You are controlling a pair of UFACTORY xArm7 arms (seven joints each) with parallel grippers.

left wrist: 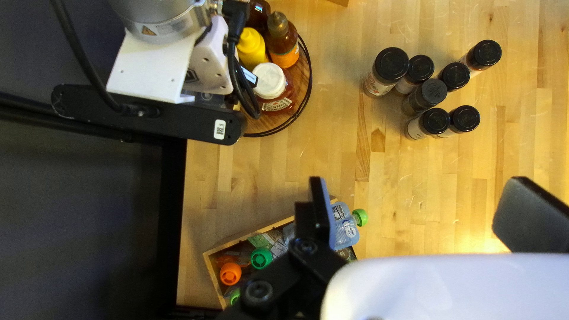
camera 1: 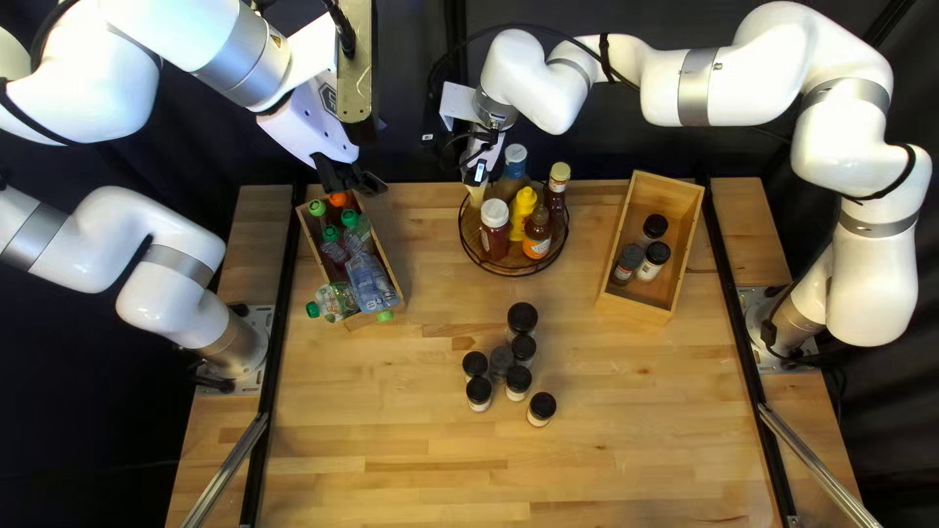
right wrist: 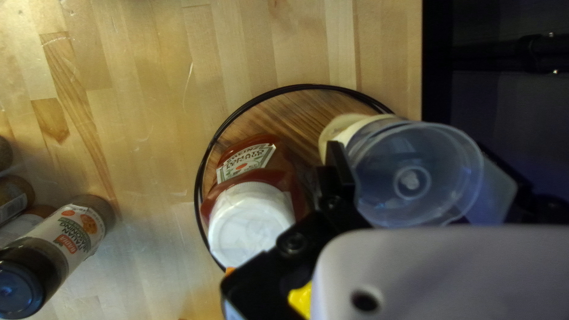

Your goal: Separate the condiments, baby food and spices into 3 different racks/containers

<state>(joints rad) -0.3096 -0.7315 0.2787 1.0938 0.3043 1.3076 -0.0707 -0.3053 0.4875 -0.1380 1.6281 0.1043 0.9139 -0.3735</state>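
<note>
Before a dark curtain (camera 1: 626, 147), the tabletop (camera 1: 626, 430) in the top left view has loose spice jars (camera 1: 518, 382) between the baby-food box (camera 1: 382, 246), under the left gripper (camera 1: 354, 184), and the spice box (camera 1: 636, 305). Left wrist view: fingers (left wrist: 323, 213) spread. Right wrist view: the right gripper's (camera 1: 476, 182) fingers pinch a clear-capped bottle (right wrist: 415, 172) at the condiment rack (right wrist: 204, 160).

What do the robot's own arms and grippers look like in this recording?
The left arm and right arm are white and rounded, with silvery-grey bands, black straps and black cables. The left gripper has flat black jaws on black links; the right gripper has black links too. The right arm's white bracket carries a black bar with a white label.
</note>
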